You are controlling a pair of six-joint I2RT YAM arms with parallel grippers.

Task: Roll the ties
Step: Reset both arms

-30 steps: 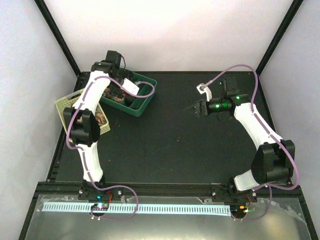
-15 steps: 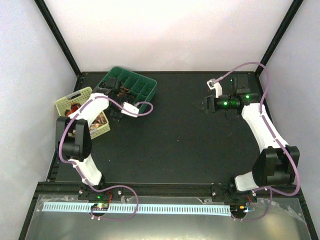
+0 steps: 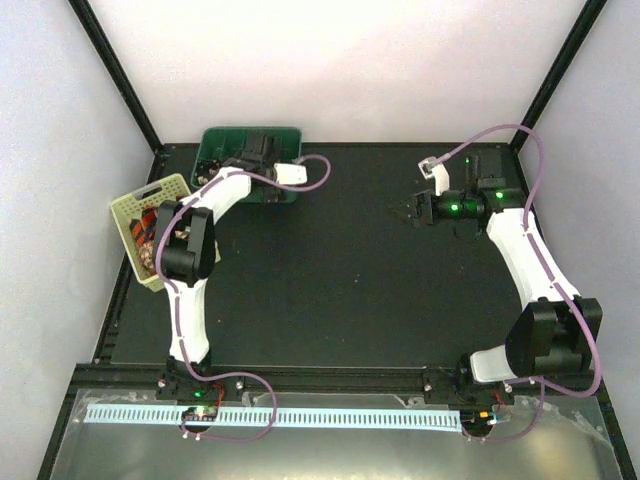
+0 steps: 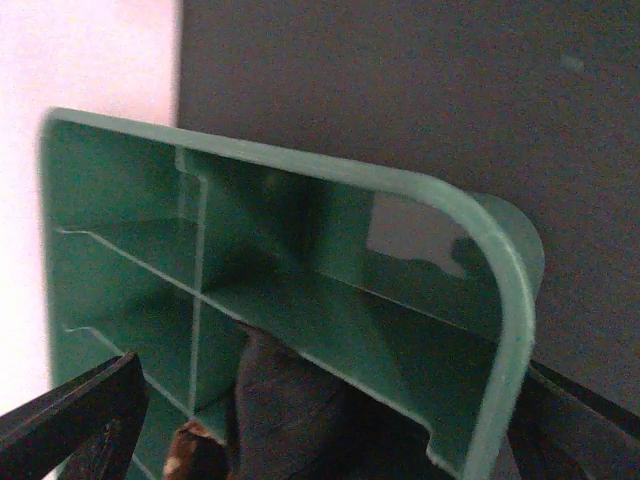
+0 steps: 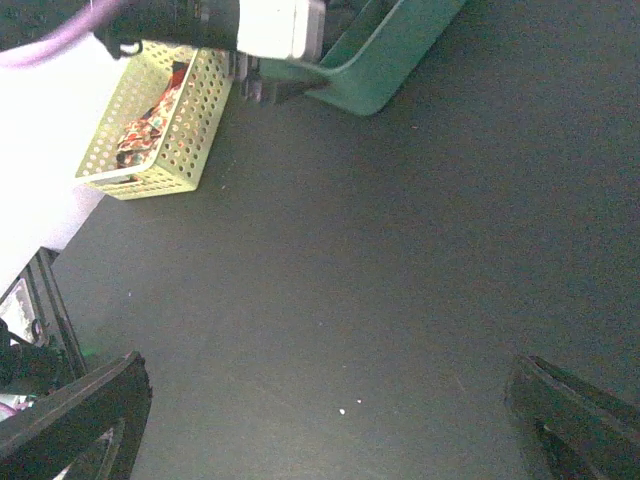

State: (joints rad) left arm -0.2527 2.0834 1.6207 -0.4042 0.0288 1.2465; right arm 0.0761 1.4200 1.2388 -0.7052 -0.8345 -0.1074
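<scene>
The green tray [image 3: 215, 145] lies flat at the table's back left. In the left wrist view its rim [image 4: 500, 270] fills the frame, and a very dark tie [image 4: 290, 400] lies in a compartment with a brown-orange scrap [image 4: 185, 452] beside it. My left gripper [image 3: 245, 160] is at the tray with its jaws wide open on either side of the tray's corner [image 4: 320, 430]. My right gripper [image 3: 413, 210] is open and empty above the bare mat [image 5: 330, 400]. More ties [image 5: 140, 130], orange and floral, lie in the yellow basket.
The yellow perforated basket [image 3: 165, 190] sits at the left edge of the table, close to the tray and to the left arm; it also shows in the right wrist view [image 5: 190, 130]. Black frame posts stand at the back corners. White walls enclose the table.
The green tray has moved back toward the far left corner and turned square with the back wall. My left gripper swung with it. The yellow basket shifted slightly. My right gripper drew back a little to the right.
</scene>
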